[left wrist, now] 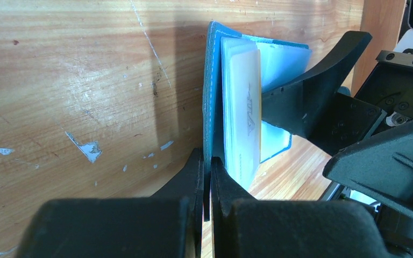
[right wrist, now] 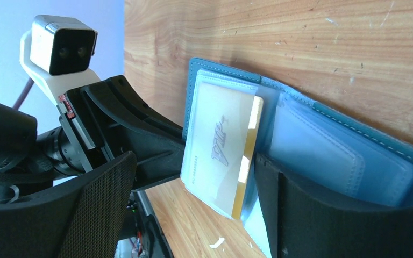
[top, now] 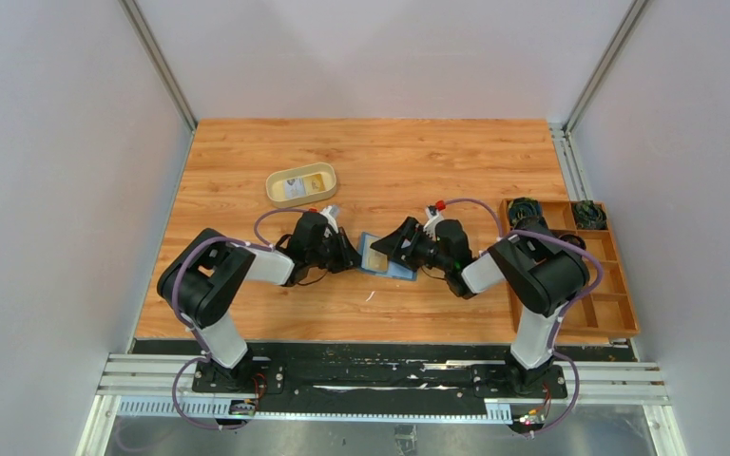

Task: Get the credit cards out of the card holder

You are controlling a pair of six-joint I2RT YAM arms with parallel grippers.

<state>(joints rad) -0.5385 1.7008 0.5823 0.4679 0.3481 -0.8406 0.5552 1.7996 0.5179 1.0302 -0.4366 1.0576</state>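
The tray holds something pale, perhaps a card. Mid-bench, the left pincer is clenched on the open holder's edge. Two cards sit tucked inside, so extraction is left. The right pincer is released, straddling them.

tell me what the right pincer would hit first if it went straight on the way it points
Most likely the pale card, standing in the card holder right between the right pincer's open jaws. Close behind is the left pincer, shut on the holder's cover, though depth is hard to judge.
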